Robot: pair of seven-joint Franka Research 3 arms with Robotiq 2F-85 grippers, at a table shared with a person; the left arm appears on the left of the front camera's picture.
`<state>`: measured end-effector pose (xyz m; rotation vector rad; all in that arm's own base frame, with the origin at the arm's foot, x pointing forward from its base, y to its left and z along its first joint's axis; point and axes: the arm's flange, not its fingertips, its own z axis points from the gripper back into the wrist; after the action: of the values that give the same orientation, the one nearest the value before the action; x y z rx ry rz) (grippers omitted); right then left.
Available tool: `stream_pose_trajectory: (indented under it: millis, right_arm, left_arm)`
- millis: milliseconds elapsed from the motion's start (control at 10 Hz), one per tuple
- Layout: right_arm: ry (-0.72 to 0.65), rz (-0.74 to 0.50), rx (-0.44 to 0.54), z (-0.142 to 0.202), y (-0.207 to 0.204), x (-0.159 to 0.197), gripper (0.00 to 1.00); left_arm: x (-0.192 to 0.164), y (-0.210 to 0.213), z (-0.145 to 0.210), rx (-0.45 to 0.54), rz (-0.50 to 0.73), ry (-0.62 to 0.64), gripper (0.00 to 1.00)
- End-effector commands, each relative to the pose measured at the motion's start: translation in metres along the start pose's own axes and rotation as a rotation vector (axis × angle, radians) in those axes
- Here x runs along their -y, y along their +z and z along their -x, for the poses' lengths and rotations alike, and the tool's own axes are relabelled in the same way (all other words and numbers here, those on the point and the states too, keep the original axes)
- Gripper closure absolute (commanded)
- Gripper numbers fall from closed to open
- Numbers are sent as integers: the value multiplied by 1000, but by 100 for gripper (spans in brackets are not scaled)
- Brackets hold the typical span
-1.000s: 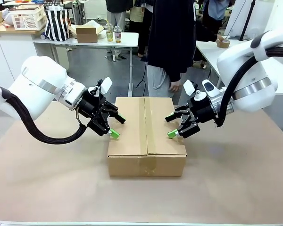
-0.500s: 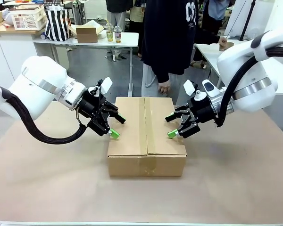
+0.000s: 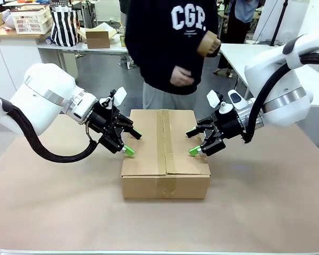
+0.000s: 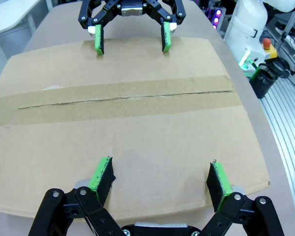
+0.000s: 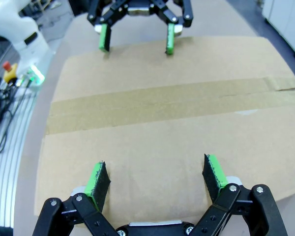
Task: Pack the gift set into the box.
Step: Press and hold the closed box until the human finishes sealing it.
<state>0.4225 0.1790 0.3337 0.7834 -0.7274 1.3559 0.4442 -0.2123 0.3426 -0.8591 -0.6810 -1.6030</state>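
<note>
The box (image 3: 165, 154) sits in the middle of the table with its top flaps shut and a strip of brown tape (image 4: 113, 101) along the seam. My left gripper (image 3: 132, 143) hovers open over the box's left edge, nothing between its fingers. Opposite it, my right gripper (image 3: 192, 142) hovers open over the right edge, also empty. In the left wrist view my left gripper (image 4: 161, 164) spreads above the box top (image 4: 152, 132), facing the right gripper (image 4: 130, 42). The right wrist view mirrors this: right gripper (image 5: 155, 164), box top (image 5: 162, 128), left gripper (image 5: 136, 42). The gift set is out of view.
A person in a dark sweatshirt (image 3: 170, 48) stands at the table's far edge just behind the box, holding a brown roll (image 3: 207, 43) in one raised hand. The brown table top (image 3: 53, 202) lies bare around the box. A small carton (image 3: 98, 37) sits on a far table.
The person has stepped left to stand behind the box and raised both hands to chest height. Both grippers and the box have stayed put.
</note>
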Motion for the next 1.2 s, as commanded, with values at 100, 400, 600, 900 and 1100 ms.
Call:
stream_pose_trajectory:
  millis: [100,400,600,900,1100]
  right_arm:
    - [-2,-5,0,1,-1,3,0]
    - [-2,-5,0,1,-1,3,0]
    - [-2,-5,0,1,-1,3,0]
    - [-2,-5,0,1,-1,3,0]
    - [-2,-5,0,1,-1,3,0]
  left_arm:
    - [1,-1,2,8,0,-2,0]
    - [1,-1,2,8,0,-2,0]
    - [1,-1,2,8,0,-2,0]
    - [1,-1,2,8,0,-2,0]
    - [1,-1,2,8,0,-2,0]
